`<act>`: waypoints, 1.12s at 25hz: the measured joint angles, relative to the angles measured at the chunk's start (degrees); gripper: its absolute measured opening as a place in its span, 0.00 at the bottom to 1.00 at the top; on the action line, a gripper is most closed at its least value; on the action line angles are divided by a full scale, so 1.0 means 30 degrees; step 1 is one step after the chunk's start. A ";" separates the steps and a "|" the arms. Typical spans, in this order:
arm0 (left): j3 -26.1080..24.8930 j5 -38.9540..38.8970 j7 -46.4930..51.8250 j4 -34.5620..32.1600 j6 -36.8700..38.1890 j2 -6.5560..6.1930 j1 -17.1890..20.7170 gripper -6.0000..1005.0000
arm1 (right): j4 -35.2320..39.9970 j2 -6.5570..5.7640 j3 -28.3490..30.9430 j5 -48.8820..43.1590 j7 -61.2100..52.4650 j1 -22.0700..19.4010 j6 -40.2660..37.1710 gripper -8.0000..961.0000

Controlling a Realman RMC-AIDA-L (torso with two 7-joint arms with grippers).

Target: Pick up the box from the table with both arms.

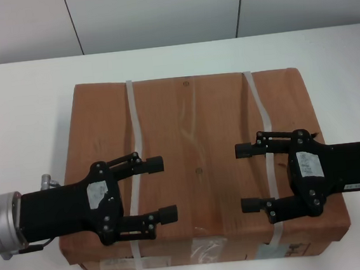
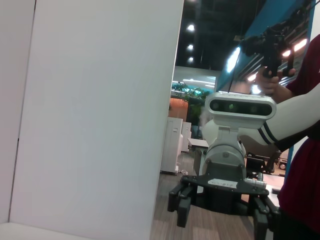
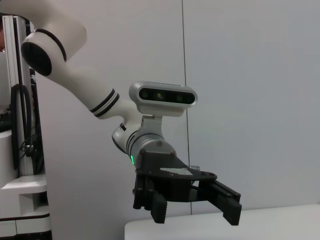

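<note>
The brown cardboard box (image 1: 192, 134) lies flat on the white table (image 1: 25, 111), bound by two whitish straps (image 1: 133, 133). Labels and clear tape (image 1: 204, 251) show on its near side. My left gripper (image 1: 162, 189) is open over the near left part of the box's top, fingers pointing right. My right gripper (image 1: 245, 177) is open over the near right part, fingers pointing left. The two face each other with a gap between them. The right wrist view shows the left gripper (image 3: 195, 205) open in the air. The left wrist view shows the right gripper (image 2: 220, 210) open. Neither wrist view shows the box.
A white panelled wall (image 1: 155, 13) stands behind the table. Bare tabletop lies on both sides of the box and behind it. In the left wrist view a person in a red sleeve (image 2: 300, 165) stands at the side, beside the right arm.
</note>
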State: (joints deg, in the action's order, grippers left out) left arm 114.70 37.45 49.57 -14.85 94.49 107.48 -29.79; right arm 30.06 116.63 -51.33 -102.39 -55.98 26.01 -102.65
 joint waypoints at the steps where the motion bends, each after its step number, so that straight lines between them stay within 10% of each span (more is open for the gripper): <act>1: 0.0000 -0.0001 -0.0001 0.0000 -0.0002 0.0000 0.0000 0.86 | 0.0000 0.0000 0.0001 0.0000 0.0001 0.0000 0.0000 0.88; 18: -0.0278 -0.0079 0.0013 0.0001 -0.0286 0.0053 0.0124 0.86 | 0.0000 -0.0001 -0.0008 0.0001 0.0000 -0.0027 0.0498 0.87; 28: -0.4888 -0.0097 0.1243 0.0017 -0.3002 0.0564 0.1489 0.86 | -0.0743 0.0304 0.3415 0.1112 -0.0452 -0.1004 0.3628 0.87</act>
State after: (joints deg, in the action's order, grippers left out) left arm 100.03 37.15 53.30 -14.80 85.48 109.18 -25.32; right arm 27.83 117.55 -41.09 -99.06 -57.34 23.00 -91.77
